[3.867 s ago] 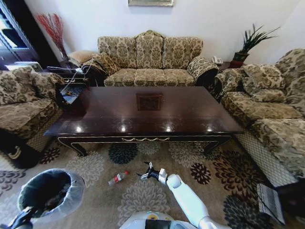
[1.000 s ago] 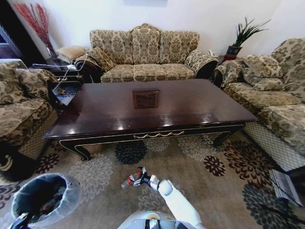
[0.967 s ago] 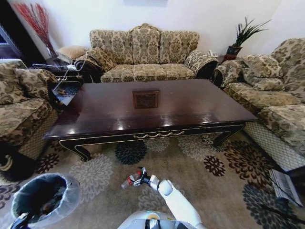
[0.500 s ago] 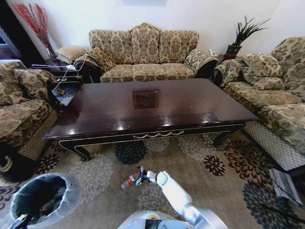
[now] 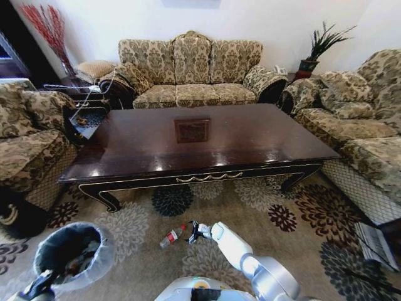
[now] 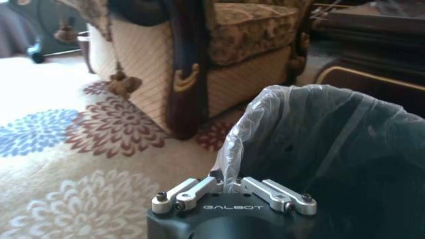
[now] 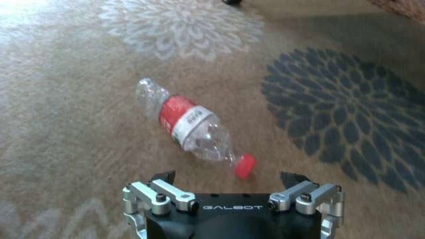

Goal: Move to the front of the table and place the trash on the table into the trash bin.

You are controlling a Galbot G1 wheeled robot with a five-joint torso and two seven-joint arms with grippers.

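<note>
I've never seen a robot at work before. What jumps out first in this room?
A clear plastic bottle with a red label and cap lies on the flowered carpet in front of the long dark table, with the right gripper open just above it. At the robot's left, the left gripper pinches the whitish liner of the trash bin.

Clear bottle (image 7: 189, 130) w/ red label & cap, dk glossy table (image 5: 250, 141), floral beige carpet (image 5: 313, 226)

glossy wooden table (image 5: 207, 141), clear plastic bottle (image 7: 189, 130)
</note>
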